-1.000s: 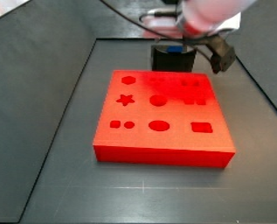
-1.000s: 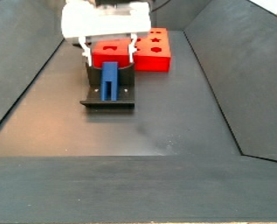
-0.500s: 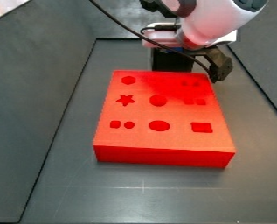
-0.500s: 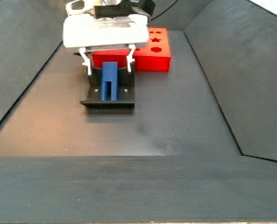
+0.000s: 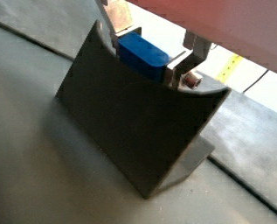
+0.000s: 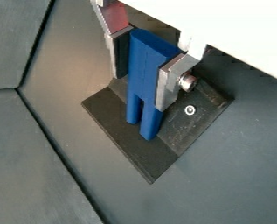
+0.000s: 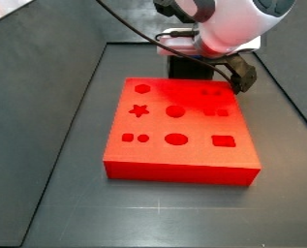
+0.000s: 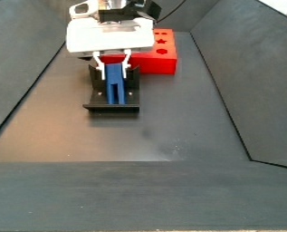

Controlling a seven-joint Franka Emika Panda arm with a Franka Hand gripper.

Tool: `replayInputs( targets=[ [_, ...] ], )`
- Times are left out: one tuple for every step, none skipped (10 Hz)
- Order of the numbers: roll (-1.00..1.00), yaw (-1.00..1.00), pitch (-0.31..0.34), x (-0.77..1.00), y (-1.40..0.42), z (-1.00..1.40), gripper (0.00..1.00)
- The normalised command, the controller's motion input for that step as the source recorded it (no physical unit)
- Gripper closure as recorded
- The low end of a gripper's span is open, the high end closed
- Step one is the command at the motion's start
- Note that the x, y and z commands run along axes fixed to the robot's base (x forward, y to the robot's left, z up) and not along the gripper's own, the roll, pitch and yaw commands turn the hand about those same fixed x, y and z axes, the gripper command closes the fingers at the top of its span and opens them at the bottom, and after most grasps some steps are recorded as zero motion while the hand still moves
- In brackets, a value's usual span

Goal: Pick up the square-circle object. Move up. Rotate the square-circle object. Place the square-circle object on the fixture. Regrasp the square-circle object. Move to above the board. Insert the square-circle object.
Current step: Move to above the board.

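- Gripper (image 6: 147, 63) — low over the dark grey-black L-shaped fixture (image 6: 182, 131), upper left of a side view; its flat silver fingers (image 6: 176, 77) flank the small bright blue plastic square-circle object (image 6: 147, 83), whether pinching or just clear I cannot tell.
- Square-circle object — upright on the fixture's base plate, against its back wall.
- Risk: an off-centre closure could tilt the peg, spoiling the regrasp.
- Risk: a weak hold could slip before reaching the large flat red board (image 7: 179, 131) with cut-out holes.
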Motion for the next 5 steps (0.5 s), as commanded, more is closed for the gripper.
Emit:
replayInputs(
  targets=[
    [0.17,0.14,0.258,-0.13,-0.13,1.0,1.0],
    [0.09,0.17,0.201,-0.12,-0.12,1.0,1.0],
    [0.02,0.19,0.157,-0.12,-0.11,1.0,1.0],
    [-0.02,0.21,0.09,-0.11,-0.11,1.0,1.0],
    [-0.03,0.2,0.059,-0.11,-0.1,1.0,1.0]
  ],
)
